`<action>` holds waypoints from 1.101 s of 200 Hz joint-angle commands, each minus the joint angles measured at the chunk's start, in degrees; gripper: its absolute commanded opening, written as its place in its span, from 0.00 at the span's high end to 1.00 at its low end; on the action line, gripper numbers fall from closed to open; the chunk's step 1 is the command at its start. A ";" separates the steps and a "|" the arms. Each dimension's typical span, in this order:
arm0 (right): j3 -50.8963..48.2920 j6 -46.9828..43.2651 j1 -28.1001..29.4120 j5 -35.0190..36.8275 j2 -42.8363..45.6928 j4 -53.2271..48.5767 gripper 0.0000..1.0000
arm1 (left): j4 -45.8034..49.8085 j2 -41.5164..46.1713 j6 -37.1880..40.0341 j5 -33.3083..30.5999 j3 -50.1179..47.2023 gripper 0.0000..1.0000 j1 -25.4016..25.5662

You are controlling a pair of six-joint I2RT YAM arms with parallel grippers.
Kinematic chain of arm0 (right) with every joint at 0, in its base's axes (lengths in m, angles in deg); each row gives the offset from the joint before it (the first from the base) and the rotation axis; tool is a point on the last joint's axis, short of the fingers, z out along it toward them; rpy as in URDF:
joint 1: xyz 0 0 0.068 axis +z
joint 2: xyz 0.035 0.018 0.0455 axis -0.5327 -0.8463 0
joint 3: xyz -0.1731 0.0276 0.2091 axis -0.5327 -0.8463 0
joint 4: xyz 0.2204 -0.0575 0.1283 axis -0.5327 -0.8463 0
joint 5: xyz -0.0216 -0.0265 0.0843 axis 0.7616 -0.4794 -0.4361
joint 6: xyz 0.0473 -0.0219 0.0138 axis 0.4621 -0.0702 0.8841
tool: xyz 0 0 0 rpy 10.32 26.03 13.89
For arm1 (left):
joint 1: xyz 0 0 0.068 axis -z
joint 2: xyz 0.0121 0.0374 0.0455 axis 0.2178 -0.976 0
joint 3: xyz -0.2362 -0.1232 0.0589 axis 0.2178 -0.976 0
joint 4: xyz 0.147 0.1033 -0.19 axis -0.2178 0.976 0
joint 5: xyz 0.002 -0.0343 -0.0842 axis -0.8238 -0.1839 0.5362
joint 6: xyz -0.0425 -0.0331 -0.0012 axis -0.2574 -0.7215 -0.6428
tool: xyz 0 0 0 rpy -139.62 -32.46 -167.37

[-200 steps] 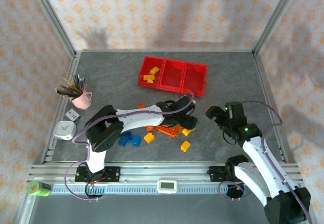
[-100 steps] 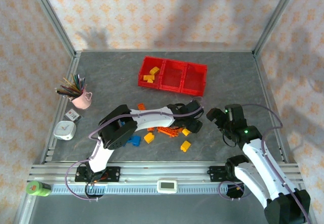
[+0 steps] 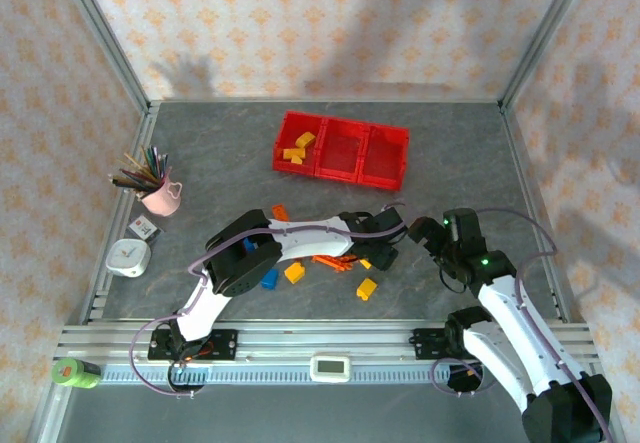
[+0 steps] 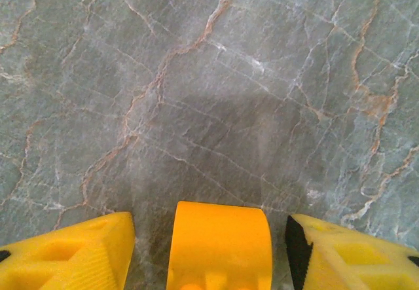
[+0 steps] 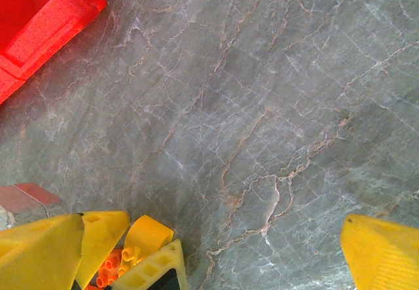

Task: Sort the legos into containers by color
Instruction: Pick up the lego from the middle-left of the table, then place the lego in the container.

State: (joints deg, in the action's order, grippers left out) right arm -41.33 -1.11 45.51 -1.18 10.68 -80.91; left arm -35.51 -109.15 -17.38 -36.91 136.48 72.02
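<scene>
Currently, your left claw point(image 4: 208, 228) straddles a yellow lego point(image 4: 219, 257) on the surface point(image 4: 196, 74), jaws released, gaps either side, right claw point(image 3: 420, 229) released wide, just beside.

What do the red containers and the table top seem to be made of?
The red containers look like moulded plastic: uniform bright colour, thin walls. The table top looks like grey stone with brown veins, matte; possibly a printed laminate.
</scene>
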 commanded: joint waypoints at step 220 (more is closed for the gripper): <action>7.99 -6.66 3.16 -11.52 -11.45 20.52 0.00 | -4.34 25.40 -7.39 -10.33 -8.37 0.74 -18.45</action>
State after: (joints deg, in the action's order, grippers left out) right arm -35.80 -4.87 46.62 -10.45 2.83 -67.09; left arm -40.34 -83.82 -23.33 -40.89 127.67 57.73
